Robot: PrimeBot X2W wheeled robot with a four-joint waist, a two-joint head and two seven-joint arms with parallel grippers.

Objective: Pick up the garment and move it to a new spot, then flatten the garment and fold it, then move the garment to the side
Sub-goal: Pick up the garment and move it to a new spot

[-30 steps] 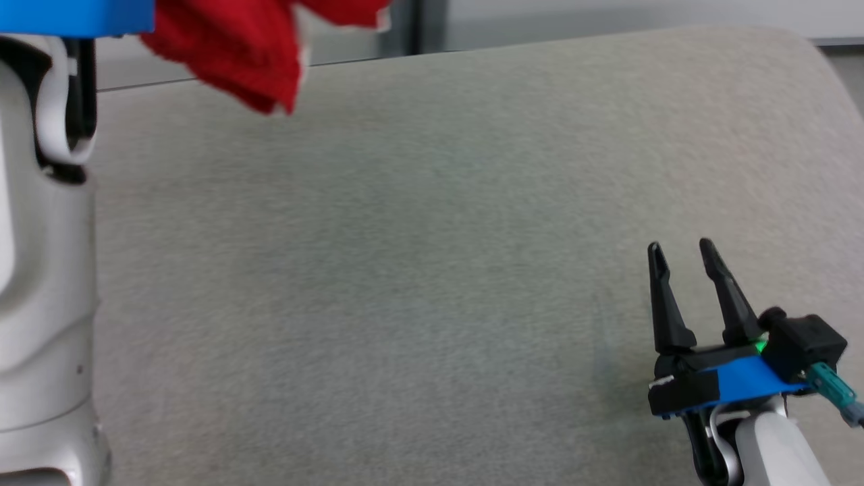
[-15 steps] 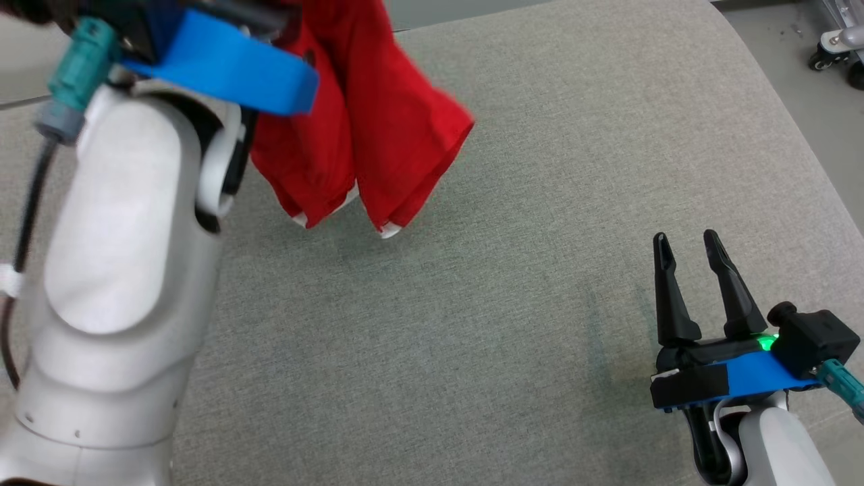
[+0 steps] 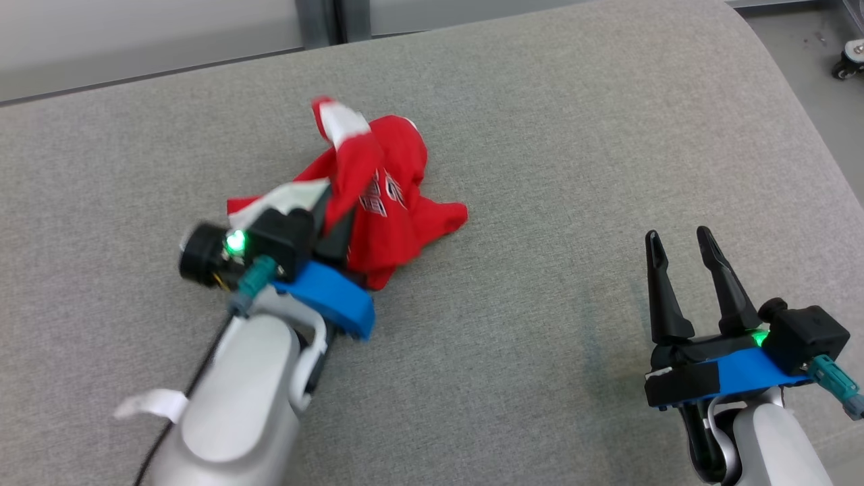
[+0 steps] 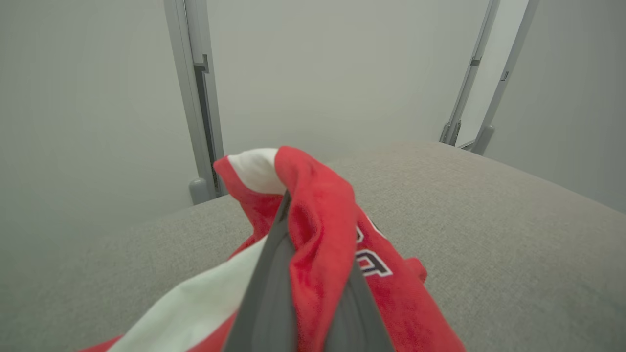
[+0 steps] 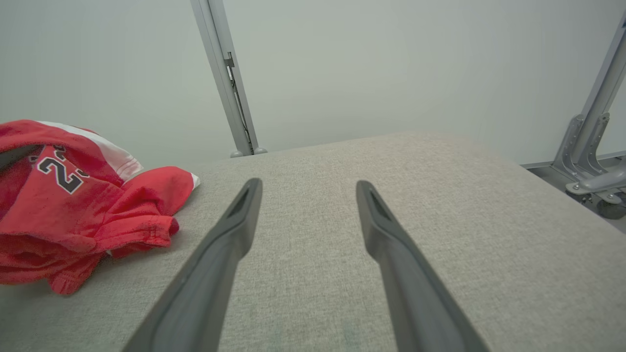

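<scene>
The garment (image 3: 388, 196) is a red jersey with white trim and dark numbers, lying crumpled on the grey padded surface (image 3: 540, 169), left of centre in the head view. My left gripper (image 3: 335, 216) is shut on a fold of it from the near side. In the left wrist view that gripper (image 4: 313, 234) pinches a raised ridge of the garment (image 4: 323, 215), and cloth covers one fingertip. My right gripper (image 3: 678, 236) stands open at the lower right, well away from the cloth. The right wrist view has the right gripper (image 5: 308, 186) open over bare surface, with the garment (image 5: 73, 205) off to its left.
The padded surface curves down at its far and right edges. A castor wheel (image 3: 852, 57) stands on the floor at the far right. A grey post (image 5: 227, 78) and a metal frame base (image 5: 592, 181) stand beyond the far edge, before a pale wall.
The head camera has shifted. My left arm has come down, bringing the garment from hanging in the air to lying bunched on the surface. The right gripper has stayed open and still.
</scene>
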